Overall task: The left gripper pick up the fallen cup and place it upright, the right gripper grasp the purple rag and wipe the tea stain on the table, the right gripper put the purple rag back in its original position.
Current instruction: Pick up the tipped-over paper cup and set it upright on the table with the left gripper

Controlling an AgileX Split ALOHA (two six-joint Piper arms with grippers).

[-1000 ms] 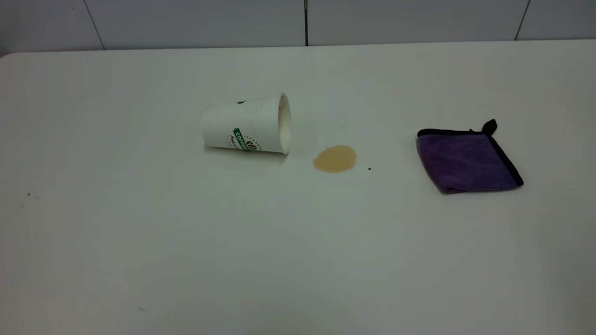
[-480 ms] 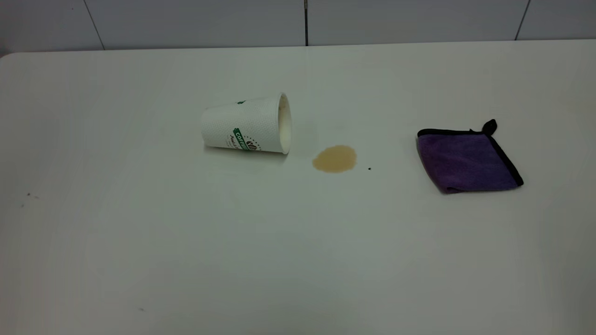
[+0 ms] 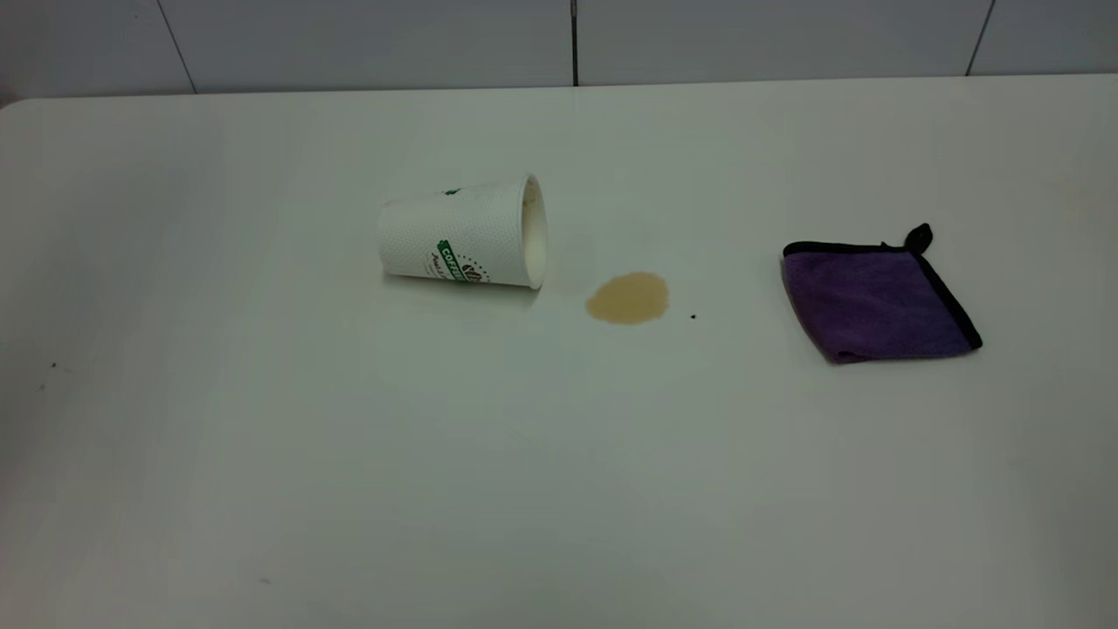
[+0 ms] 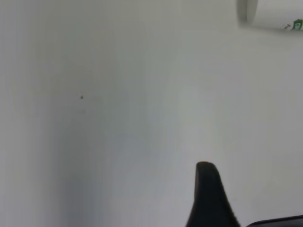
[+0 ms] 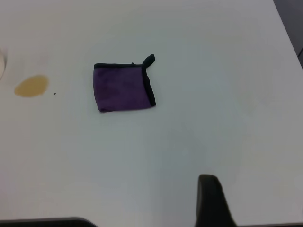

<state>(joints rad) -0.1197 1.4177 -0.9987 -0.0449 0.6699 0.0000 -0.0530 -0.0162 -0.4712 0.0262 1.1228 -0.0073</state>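
Observation:
The white cup lies on its side left of the table's middle, its mouth facing the tan tea stain. The purple rag lies flat and folded farther right, apart from the stain. Neither gripper shows in the exterior view. In the left wrist view only a black part of the left gripper shows, over bare table, with the cup some way off. The right gripper likewise shows only a black part, well short of the rag and the stain.
A tiny black speck sits just right of the stain. A grey tiled wall runs behind the table's far edge. Faint specks mark the white tabletop at the left.
A faint shadow has spread over the table's left side. The cup, the stain and the rag have not moved.

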